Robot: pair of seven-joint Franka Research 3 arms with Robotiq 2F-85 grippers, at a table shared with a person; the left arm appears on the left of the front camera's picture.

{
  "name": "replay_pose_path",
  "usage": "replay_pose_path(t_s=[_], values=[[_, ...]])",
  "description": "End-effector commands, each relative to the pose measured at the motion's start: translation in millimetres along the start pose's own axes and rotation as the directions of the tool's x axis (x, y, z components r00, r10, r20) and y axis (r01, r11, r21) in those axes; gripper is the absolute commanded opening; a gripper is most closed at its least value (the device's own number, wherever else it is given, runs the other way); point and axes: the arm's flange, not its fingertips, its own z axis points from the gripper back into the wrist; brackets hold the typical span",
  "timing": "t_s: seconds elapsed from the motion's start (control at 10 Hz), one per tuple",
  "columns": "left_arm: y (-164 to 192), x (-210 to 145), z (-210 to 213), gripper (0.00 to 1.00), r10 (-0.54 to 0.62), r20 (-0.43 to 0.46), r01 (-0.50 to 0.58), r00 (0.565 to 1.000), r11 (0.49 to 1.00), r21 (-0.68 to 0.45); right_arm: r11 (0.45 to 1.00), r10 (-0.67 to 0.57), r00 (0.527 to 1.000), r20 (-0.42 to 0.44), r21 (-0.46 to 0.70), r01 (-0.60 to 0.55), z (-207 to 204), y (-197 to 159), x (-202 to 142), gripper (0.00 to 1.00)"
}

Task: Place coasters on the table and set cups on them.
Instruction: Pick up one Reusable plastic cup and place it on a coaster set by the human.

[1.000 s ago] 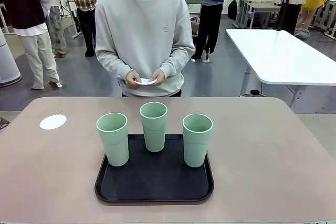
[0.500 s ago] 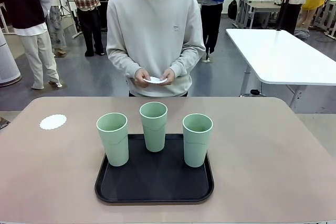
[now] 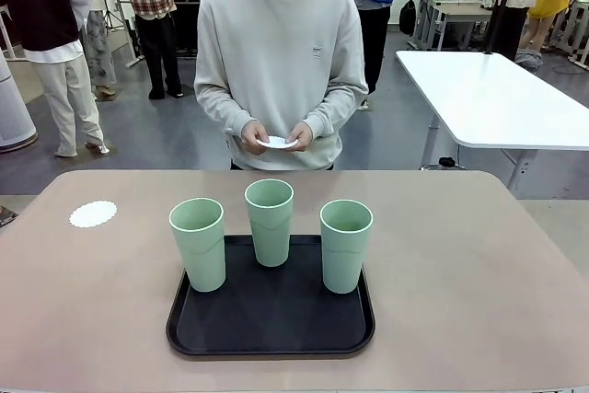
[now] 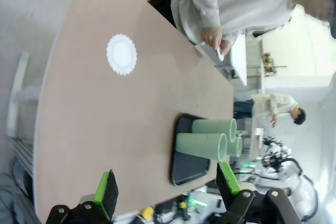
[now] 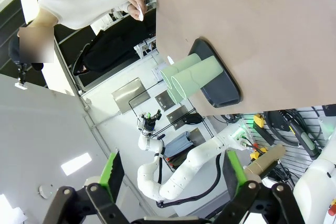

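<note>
Two pairs stand spread wide with nothing between them: the left jaws, whose green pads [image 4: 107, 195] frame the scene from the robot's left end, and the right jaws. Both are well apart from the work.

Nearest on the wide tan-brown table [image 3: 479, 264] lies a black rectangular tray [image 3: 271, 327]. On it stand three tall, pale mint-green plastic cups, all upright with their mouths up. The left cup [image 3: 197, 244] and the right cup [image 3: 346, 246] stand nearer the robot, and the middle cup [image 3: 270, 223] stands at the tray's far edge. None of them is on a coaster yet.

Farther back, to the robot's left and well apart from the tray, one small thin white round paper coaster with a scalloped lacy edge [image 3: 93, 214] lies flat on the bare table. The coming move likely turns on this relation. The coaster lies on the left arm's side and the left cup is the closest cup to it, so the left arm looks better placed to carry that cup over. Each cup's long axis is vertical, so a grip from the side across the tapered wall would suit.

Farthest off, just beyond the table's far edge, the person holds more white coaster paper [image 3: 276, 143] between the right hand [image 3: 251, 136] and the left hand [image 3: 301, 134]. Whether it is one piece or two cannot be told. By this judgement, it needs laying down before the other two cups can be placed.
</note>
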Motion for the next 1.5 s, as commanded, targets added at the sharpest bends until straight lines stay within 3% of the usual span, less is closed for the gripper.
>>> replay_pose_path(t_s=[0.0,0.1,0.2,0.4,0.6,0.8,0.9,1.1,1.2,1.4], values=[[-49.3,4.4,-31.1,1.00,-0.206,0.015,0.204,0.978,0.973,0.109,1.000,0.005,1.000,0.012,0.002,-0.005,0.7,1.0,0.3,1.00],[-78.2,-4.5,-47.6,1.00,-0.347,-0.006,0.342,0.938,0.921,0.189,1.000,0.005,1.000,0.012,0.002,-0.005,0.7,1.0,0.3,1.00],[-98.2,-13.6,-61.5,1.00,-0.441,-0.085,0.449,0.893,0.863,0.233,1.000,0.005,1.000,0.012,0.002,-0.005,0.7,1.0,0.3,1.00],[-112.2,-34.4,-92.7,1.00,-0.569,-0.321,0.647,0.757,0.723,0.242,1.000,0.005,1.000,0.012,0.002,-0.005,0.7,1.0,0.3,1.00],[-118.3,-51.7,-122.2,1.00,-0.681,-0.497,0.813,0.538,0.575,0.092,1.000,0.005,1.000,0.012,0.002,-0.005,0.7,1.0,0.3,1.00],[-124.4,-68.3,-140.1,1.00,-0.742,-0.551,0.863,0.382,0.500,-0.074,1.000,0.005,1.000,0.012,0.002,-0.005,0.7,1.0,0.3,1.00],[-125.9,-73.8,-151.7,1.00,-0.762,-0.560,0.863,0.326,0.482,-0.154,1.000,0.005,1.000,0.012,0.002,-0.005,0.7,1.0,0.3,1.00],[-127.0,-78.0,-180.0,1.00,-0.791,-0.548,0.848,0.272,0.466,-0.252,1.000,0.005,1.000,0.012,0.002,-0.005,0.7,1.0,0.3,1.00],[-129.0,-78.3,-196.2,1.00,-0.806,-0.528,0.839,0.268,0.464,-0.283,1.000,0.005,1.000,0.012,0.002,-0.005,0.7,1.0,0.3,1.00],[-134.7,-86.5,-232.3,1.00,-0.834,-0.464,0.841,0.299,0.460,-0.285,1.000,0.005,1.000,0.012,0.002,-0.005,0.7,1.0,0.3,1.00]])
